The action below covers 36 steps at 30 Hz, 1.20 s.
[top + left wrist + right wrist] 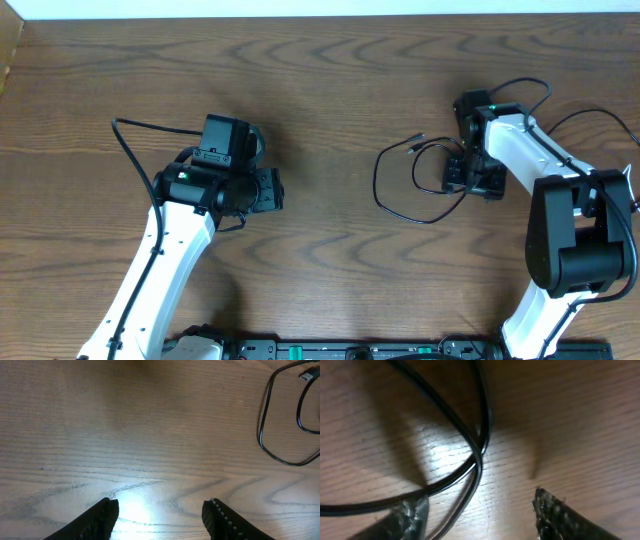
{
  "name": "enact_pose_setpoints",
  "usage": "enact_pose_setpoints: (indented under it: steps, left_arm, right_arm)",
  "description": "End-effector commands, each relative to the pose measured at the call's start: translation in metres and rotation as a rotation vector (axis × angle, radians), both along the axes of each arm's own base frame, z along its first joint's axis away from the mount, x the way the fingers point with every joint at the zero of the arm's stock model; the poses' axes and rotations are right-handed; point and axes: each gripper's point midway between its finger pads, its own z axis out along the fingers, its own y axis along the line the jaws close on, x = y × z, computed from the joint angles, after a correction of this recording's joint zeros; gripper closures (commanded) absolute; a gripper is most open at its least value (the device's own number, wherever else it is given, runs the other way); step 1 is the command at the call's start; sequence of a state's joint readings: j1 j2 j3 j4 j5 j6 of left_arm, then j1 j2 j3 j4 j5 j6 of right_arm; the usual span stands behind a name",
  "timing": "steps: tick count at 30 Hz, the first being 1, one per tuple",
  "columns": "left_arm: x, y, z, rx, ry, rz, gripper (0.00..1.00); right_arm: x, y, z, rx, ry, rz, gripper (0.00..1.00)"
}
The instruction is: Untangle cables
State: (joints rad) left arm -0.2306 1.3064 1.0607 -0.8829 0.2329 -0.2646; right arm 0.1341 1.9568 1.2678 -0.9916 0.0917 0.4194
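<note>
A thin black cable (400,200) lies in loose loops on the wooden table right of centre, with a small plug end (417,139) at its top. It also shows at the top right of the left wrist view (280,455). No white cable is in view. My right gripper (470,178) sits low over the right side of the loops. Its jaws (480,515) are open, and crossing strands of the black cable (470,445) run between and just beyond the fingers. My left gripper (272,190) is open and empty (160,515), well left of the cable.
The wooden table (330,90) runs to a pale edge at the back. Thicker black wires (130,150) hang from the left arm and others loop behind the right arm (590,120). A black rail lies along the front edge (340,350).
</note>
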Motion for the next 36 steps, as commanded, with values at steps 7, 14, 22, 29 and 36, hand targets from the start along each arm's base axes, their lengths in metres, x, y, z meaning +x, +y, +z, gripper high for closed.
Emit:
enact_pose_setpoints:
  steps: [7, 14, 22, 29, 36]
  left_arm:
    - [-0.003, 0.002, -0.005, 0.014, 0.011, -0.003, 0.41]
    - [-0.003, 0.002, -0.005, 0.014, 0.011, -0.003, 0.41]
    - [-0.003, 0.002, -0.005, 0.014, 0.011, -0.003, 0.41]
    - [-0.003, 0.002, -0.005, 0.014, 0.011, -0.003, 0.41]
    - [-0.003, 0.002, -0.005, 0.014, 0.012, -0.003, 0.41]
  right_arm:
    - [-0.008, 0.019, -0.008, 0.097, 0.028, -0.035, 0.98]
    - [-0.011, 0.031, -0.008, 0.113, 0.033, -0.006, 0.99]
    - [-0.021, 0.07, 0.013, 0.293, 0.047, 0.176, 0.99]
    - [-0.002, 0.083, 0.102, 0.373, -0.242, 0.291, 0.99]
    - [0.012, 0.064, 0.111, 0.254, -0.338, 0.296, 0.58]
